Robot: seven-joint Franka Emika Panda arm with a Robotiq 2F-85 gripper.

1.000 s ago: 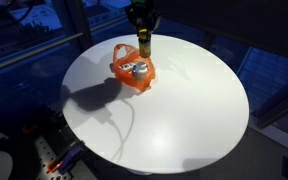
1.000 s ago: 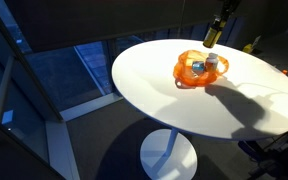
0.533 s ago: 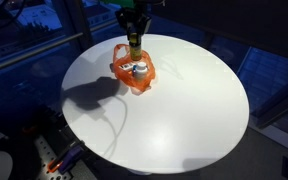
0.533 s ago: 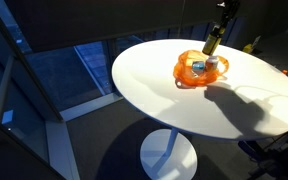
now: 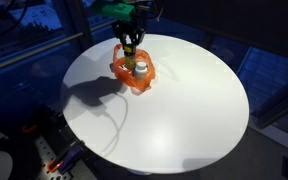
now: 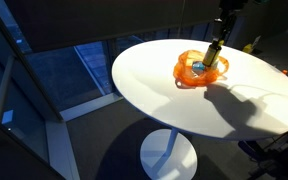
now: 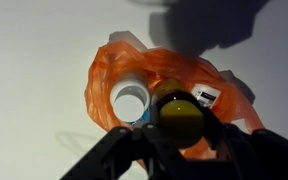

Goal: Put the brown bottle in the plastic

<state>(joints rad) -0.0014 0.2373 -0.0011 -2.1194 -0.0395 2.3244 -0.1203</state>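
Observation:
My gripper point(image 7: 180, 140) is shut on the brown bottle point(image 7: 181, 118), whose yellowish cap faces the wrist camera. The bottle hangs upright over the orange plastic bag point(image 7: 134, 75) on the round white table. In both exterior views the gripper point(image 5: 131, 37) point(image 6: 217, 50) has the bottle point(image 5: 131, 55) point(image 6: 213, 59) lowered into the mouth of the bag point(image 5: 121, 72) point(image 6: 188, 72). A white-capped container point(image 7: 130, 103) point(image 5: 141, 70) stands in the bag beside the bottle.
The white round table point(image 5: 174, 110) point(image 6: 214, 110) stands on a single pedestal. Dark windows and floor surround it. Cables and a perforated metal plate are near the table edge.
The gripper has come down with the brown bottle, from above the bag's far side into the bag's opening.

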